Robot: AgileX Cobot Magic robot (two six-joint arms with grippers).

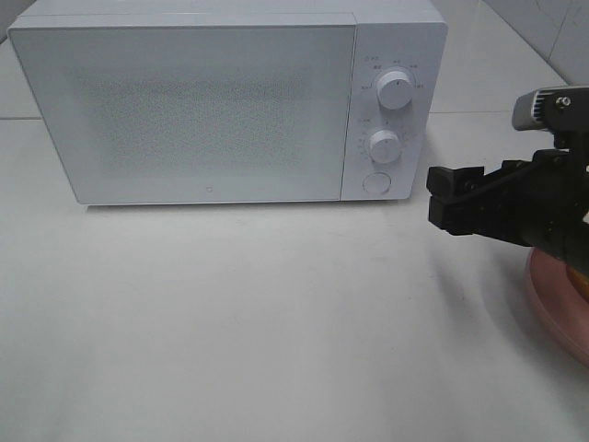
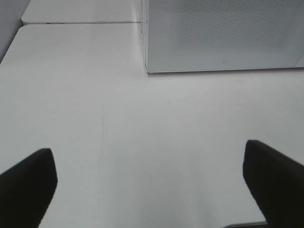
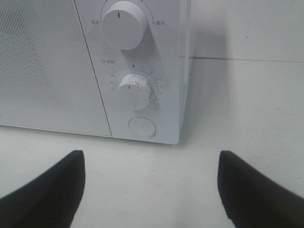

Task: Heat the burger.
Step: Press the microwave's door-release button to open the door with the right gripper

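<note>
A white microwave [image 1: 184, 110] stands at the far edge of the surface [image 1: 258, 322] with its door [image 1: 193, 115] shut. To the right of the door is the control panel: an upper knob [image 1: 395, 89], a lower knob [image 1: 385, 145] and a round button [image 1: 375, 182] below them.

The right pincer [image 1: 442, 199] is near the right edge of the surface, just off the microwave's near right corner and pointing towards the panel. Its jaws are wide, with only bare surface between them.

A pink plate [image 1: 552, 304] lies at the right edge, mostly covered by the right arm [image 1: 543, 207]. Only the burger's edge shows, on the plate.

The left pincer [image 2: 149, 190] is seen only in its wrist view. Its jaws are spread wide over bare surface and hold nothing, and the microwave's near left corner lies ahead of it.
</note>
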